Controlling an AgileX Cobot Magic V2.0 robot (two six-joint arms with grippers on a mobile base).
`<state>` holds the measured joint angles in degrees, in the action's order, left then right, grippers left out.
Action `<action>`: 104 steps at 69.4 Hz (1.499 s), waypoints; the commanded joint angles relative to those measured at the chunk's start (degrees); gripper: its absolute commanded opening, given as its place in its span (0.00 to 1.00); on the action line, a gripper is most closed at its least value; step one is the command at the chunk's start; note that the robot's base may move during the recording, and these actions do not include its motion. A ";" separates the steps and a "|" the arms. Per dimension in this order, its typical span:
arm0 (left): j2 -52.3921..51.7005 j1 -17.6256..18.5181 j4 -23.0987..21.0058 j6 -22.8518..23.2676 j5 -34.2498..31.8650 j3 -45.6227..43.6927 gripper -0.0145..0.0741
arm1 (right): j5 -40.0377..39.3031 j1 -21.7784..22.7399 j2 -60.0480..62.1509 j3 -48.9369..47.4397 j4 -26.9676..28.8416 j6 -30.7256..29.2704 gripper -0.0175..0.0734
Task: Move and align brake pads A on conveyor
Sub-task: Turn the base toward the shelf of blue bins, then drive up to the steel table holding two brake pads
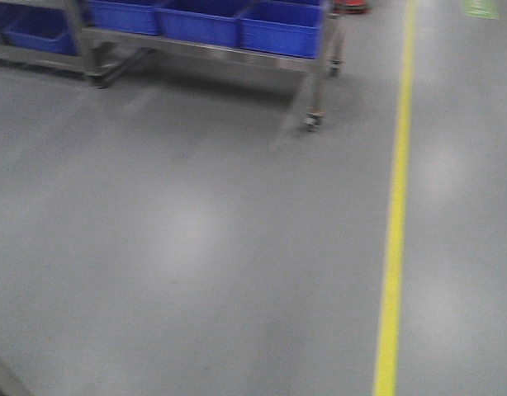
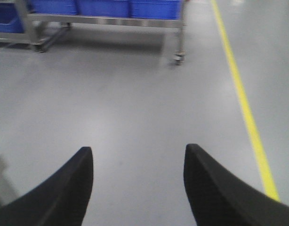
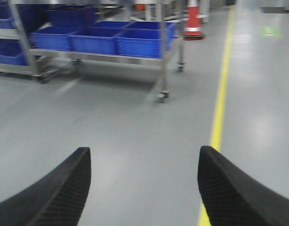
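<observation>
The brake pads A and the conveyor are out of view in every frame. My left gripper (image 2: pixel 139 153) is open, its two black fingers spread wide over bare grey floor with nothing between them. My right gripper (image 3: pixel 144 153) is open too, fingers wide apart above the floor, the right fingertip (image 3: pixel 215 165) overlapping the yellow line. Neither gripper shows in the front view.
A steel wheeled rack (image 1: pixel 315 91) carrying blue bins (image 1: pixel 280 29) stands ahead at the far left. A yellow floor line (image 1: pixel 395 214) runs along the right. An orange-and-white cone (image 3: pixel 193 21) stands beyond the rack. Grey floor (image 1: pixel 196 247) lies in between.
</observation>
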<state>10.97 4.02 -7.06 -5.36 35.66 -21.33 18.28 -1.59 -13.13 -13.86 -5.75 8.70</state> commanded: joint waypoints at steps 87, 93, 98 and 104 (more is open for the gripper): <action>0.76 0.07 -0.61 0.23 -4.38 -1.53 0.61 | -4.39 0.14 -0.50 -1.62 -0.34 -0.39 0.71; 0.76 0.07 -0.61 0.23 -4.38 -1.53 0.61 | -4.39 0.14 -0.50 -1.62 -0.34 -0.39 0.71; 0.76 0.07 -0.61 0.23 -4.38 -1.53 0.61 | -4.39 0.14 -0.50 -1.62 -0.34 -0.39 0.71; 0.76 0.07 -0.61 0.23 -4.38 -1.53 0.61 | -4.34 0.14 -0.50 -1.62 -0.34 -0.39 0.71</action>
<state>10.97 4.02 -7.01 -5.36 35.66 -21.33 18.28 -1.59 -13.13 -13.86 -5.75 8.65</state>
